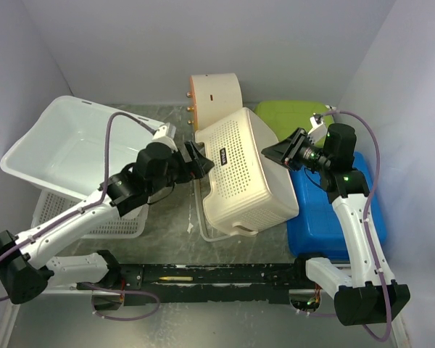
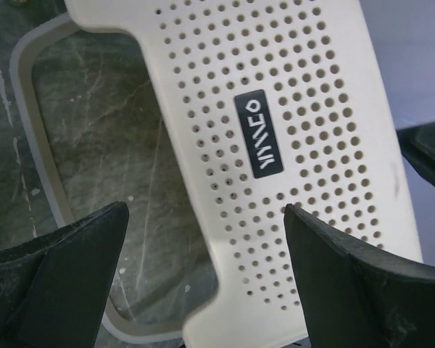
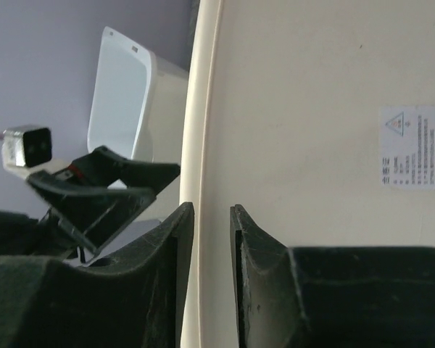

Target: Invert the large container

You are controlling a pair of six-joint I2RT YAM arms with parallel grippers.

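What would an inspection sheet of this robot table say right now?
Surface: dark marbled table, bare in patches.
Job's things: large container, cream and perforated, tipped on its side, not yet upside down.
Clutter: white tub leaning on a white basket at left; blue box at right; green lid and round cream tub at back.
Grippers: left gripper, jaws open beside the container; right gripper, jaws part open at its rim.
Cables: purple cables loop over both arms.
Surroundings: plain pale walls; nothing else seen.
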